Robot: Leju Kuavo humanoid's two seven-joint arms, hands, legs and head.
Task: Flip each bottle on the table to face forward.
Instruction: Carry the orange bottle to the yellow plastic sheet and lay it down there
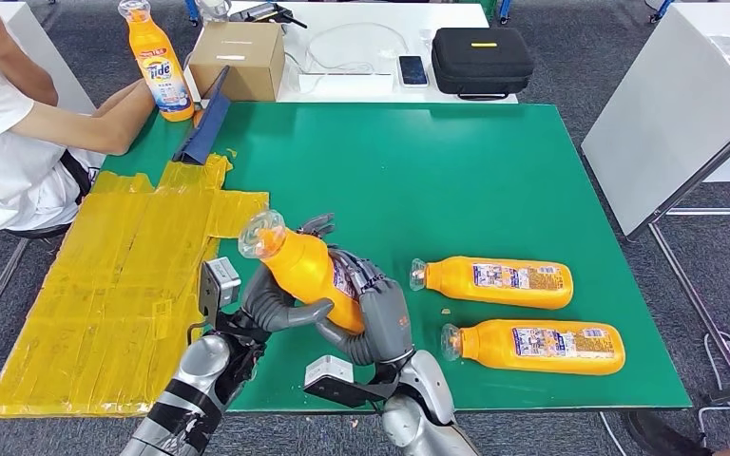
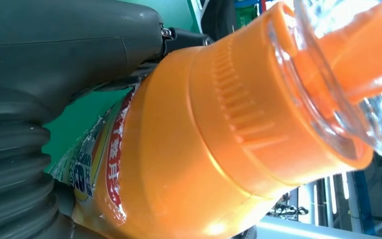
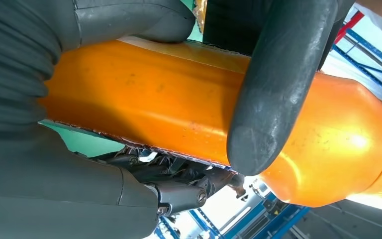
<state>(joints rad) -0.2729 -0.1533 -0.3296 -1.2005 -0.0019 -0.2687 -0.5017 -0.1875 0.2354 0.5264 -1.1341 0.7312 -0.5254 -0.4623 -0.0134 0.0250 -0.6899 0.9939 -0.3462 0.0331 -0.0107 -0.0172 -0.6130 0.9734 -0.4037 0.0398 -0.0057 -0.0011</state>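
1. Held bottle (image 1: 306,274): orange, raised above the green table (image 1: 456,171) near its front edge, long axis tilted, clear cap end up and toward the left-rear.
2. Left hand (image 1: 271,309) and right hand (image 1: 380,318) both grip its body.
3. Two lying bottles (image 1: 494,281) (image 1: 535,346) rest to the right, caps pointing left, labels up.
4. A standing bottle (image 1: 159,63) at the far left corner reads "Tide", beside a person's arm (image 1: 76,119).

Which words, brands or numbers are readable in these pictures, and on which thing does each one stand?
"Tide": on the upright bottle by the person's arm.
Held bottle: label print unreadable.
Two lying bottles: labels too small to read.
Cardboard box: nothing readable.
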